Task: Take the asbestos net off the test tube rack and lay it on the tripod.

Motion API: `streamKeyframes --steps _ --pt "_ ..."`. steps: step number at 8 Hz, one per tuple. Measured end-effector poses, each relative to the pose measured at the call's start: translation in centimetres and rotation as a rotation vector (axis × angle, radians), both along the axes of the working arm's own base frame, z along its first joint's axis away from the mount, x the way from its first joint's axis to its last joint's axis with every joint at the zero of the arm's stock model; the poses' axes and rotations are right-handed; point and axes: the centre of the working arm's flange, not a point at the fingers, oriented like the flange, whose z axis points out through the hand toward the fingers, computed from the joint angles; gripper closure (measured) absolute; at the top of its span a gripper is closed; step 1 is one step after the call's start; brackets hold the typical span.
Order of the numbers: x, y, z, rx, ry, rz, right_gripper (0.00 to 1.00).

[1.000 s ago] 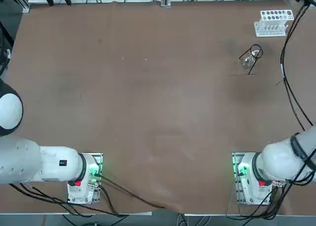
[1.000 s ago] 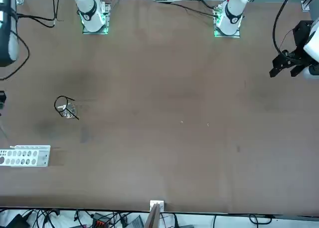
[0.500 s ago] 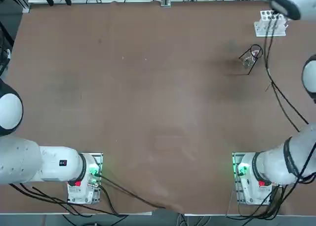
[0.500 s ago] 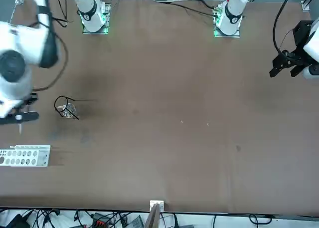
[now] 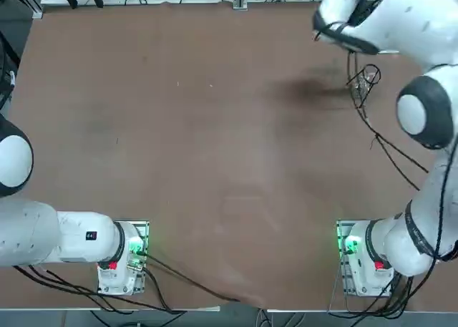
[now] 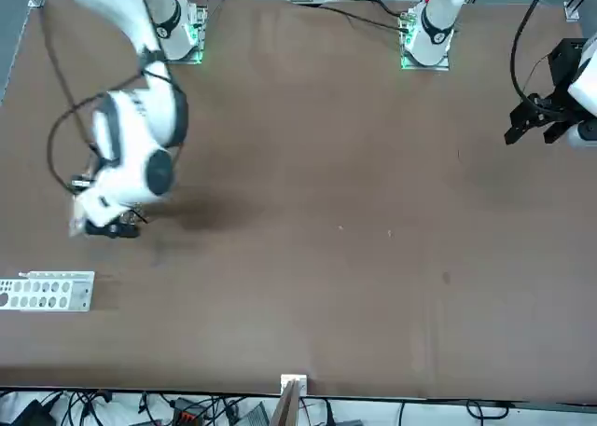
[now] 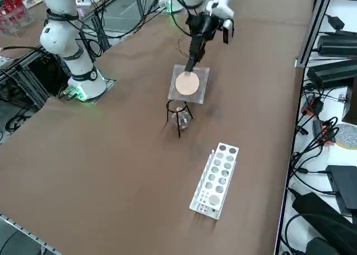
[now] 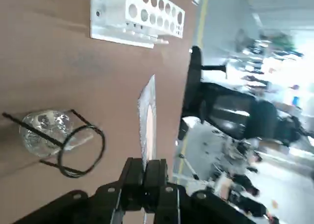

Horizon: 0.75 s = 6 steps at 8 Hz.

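Note:
My right gripper (image 7: pixel 190 68) is shut on one edge of the asbestos net (image 7: pixel 188 83), a grey mesh square with a beige disc. It holds the net in the air just beside the tripod (image 7: pixel 177 111), on the side away from the test tube rack (image 7: pixel 216 179). In the wrist view the net (image 8: pixel 147 121) shows edge-on beyond the gripper (image 8: pixel 151 164), with the tripod's black ring (image 8: pixel 81 144) to one side and the rack (image 8: pixel 137 13) farther off. The front view shows the arm's hand over the tripod and the rack (image 6: pixel 47 291) standing bare. In the top view the arm hides the rack.
A clear glass item (image 7: pixel 181 119) sits under the tripod. The arm's cable (image 5: pixel 390 144) trails across the table's right side. The parked left arm's gripper (image 6: pixel 536 118) hangs at the opposite edge. Boxes and cables (image 7: pixel 334 71) lie beyond the table's far edge.
The right arm has swung in from past the table's right edge toward the middle and now hangs by the tripod with the net. Rack and tripod have not moved.

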Motion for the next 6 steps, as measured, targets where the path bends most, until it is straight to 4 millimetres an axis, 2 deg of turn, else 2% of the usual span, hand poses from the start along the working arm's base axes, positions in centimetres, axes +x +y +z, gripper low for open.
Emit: streamKeyframes --steps 2,6 --pt "-1.1 1.8 -4.8 -0.123 0.035 -0.012 0.98" --pt "-2.9 3.4 -12.2 -0.32 0.069 -0.039 0.98"
